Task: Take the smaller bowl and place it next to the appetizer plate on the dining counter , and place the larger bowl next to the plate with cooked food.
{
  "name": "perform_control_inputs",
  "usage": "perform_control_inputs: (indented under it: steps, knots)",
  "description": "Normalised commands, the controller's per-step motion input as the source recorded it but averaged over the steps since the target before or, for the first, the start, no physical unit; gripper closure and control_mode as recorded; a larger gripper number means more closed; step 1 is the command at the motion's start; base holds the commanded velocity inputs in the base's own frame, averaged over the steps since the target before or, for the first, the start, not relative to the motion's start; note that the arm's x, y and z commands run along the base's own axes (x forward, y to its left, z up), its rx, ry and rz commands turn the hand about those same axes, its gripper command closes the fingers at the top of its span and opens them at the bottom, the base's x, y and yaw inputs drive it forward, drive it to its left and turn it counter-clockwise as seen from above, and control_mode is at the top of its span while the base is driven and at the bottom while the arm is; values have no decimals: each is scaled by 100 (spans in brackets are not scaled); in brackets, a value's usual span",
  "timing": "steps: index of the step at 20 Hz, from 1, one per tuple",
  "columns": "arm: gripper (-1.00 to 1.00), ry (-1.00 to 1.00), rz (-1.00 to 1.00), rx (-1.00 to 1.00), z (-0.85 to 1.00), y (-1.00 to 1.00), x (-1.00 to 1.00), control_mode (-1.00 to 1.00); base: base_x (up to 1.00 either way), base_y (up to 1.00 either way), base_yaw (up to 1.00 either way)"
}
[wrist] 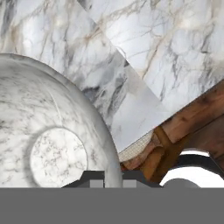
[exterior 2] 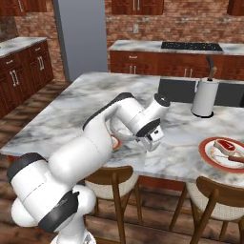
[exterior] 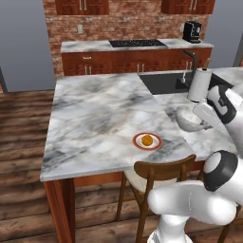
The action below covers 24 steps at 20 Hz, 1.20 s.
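Observation:
My gripper (exterior: 205,124) is shut on the rim of the smaller bowl (exterior: 188,118), a pale speckled stone-like bowl held just over the dining counter (exterior: 95,118). The hand view has the bowl (wrist: 43,131) at the left, its rim running down between my gripper's (wrist: 113,177) tips. The appetizer plate (exterior: 147,141), red-rimmed with an orange item, lies to the bowl's left near the counter's front edge. From the right base view, my arm covers most of the bowl (exterior 2: 123,132). The plate with cooked food (exterior 2: 224,152) sits at the far right. The larger bowl is out of view.
A paper towel holder (exterior: 199,85) stands behind the bowl beside the dark sink (exterior: 166,83) and faucet. Wooden chairs (exterior: 161,175) (exterior 2: 214,190) are tucked under the counter's front edge. Wall cabinets with a stove (exterior: 137,43) and coffee machine (exterior: 191,32) line the back.

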Motion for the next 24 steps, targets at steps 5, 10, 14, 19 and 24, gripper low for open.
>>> perform_control_inputs:
  steps: [5, 10, 14, 19, 24]
  knots:
    - [100, 1, 0, -2, -43, 0, 50, -100, 0, 0, 0]
    - [100, 9, 0, -10, -20, 0, 3, -100, 0, 0, 0]
    - [100, 7, -1, -9, -14, 4, 4, -100, 0, 0, 0]
    - [100, 0, -5, -8, -31, 16, 21, -100, 0, 0, 0]
    - [100, 0, -3, -7, -33, 1, 28, -100, 0, 0, 0]
